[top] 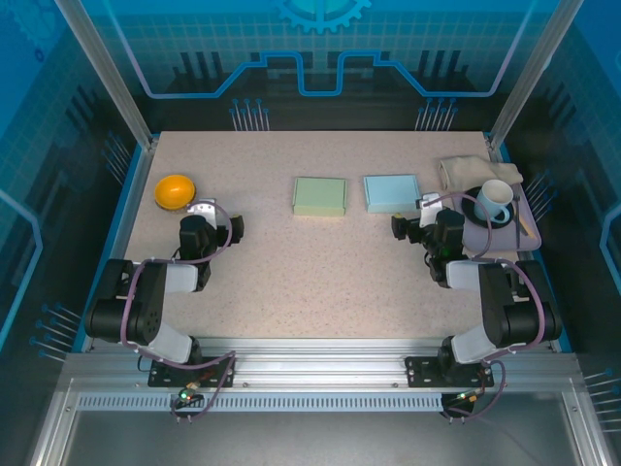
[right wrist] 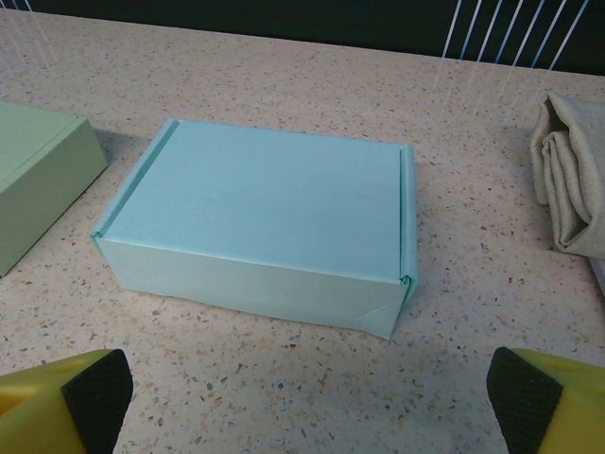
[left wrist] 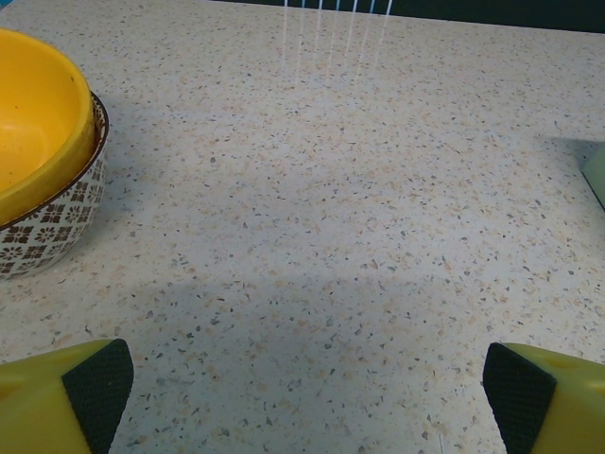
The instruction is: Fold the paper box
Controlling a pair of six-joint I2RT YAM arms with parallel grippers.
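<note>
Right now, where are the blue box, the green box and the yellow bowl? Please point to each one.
blue box (right wrist: pixel 260 194): right wrist view, middle of its closed top face.
green box (top: pixel 320 195): top external view, middle of its top face.
yellow bowl (left wrist: pixel 28 128): left wrist view, yellow inner wall.

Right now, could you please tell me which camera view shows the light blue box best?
The right wrist view: the light blue box sits close ahead, closed, with top, front wall and a creased corner clear. The top external view gives the box small, from above, right of the green box.
</note>
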